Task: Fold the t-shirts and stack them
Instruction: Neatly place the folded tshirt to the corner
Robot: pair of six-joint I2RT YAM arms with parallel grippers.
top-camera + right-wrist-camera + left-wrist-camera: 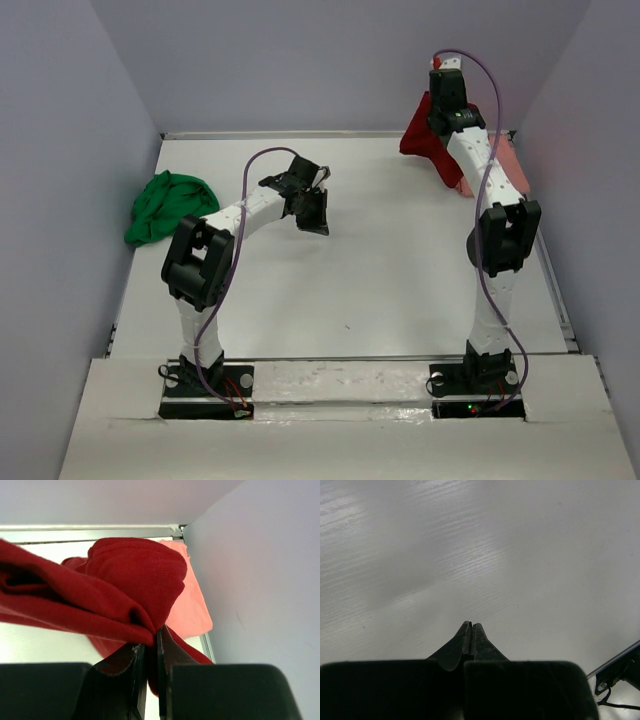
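Observation:
My right gripper point(151, 635) is shut on a bunched fold of the dark red t-shirt point(115, 590), lifted at the far right corner point(425, 135). Under and behind it lies the salmon pink t-shirt point(187, 607), seen next to the right wall point(500, 160). The bright green t-shirt point(168, 205) lies crumpled at the table's left edge. My left gripper point(471, 626) is shut with nothing in it, hanging over bare table near the middle point(312, 210).
White walls close the table on the left, back and right; the right wall point(260, 580) is very near the right gripper. A metal rail point(290, 133) runs along the back edge. Purple cables loop over both arms.

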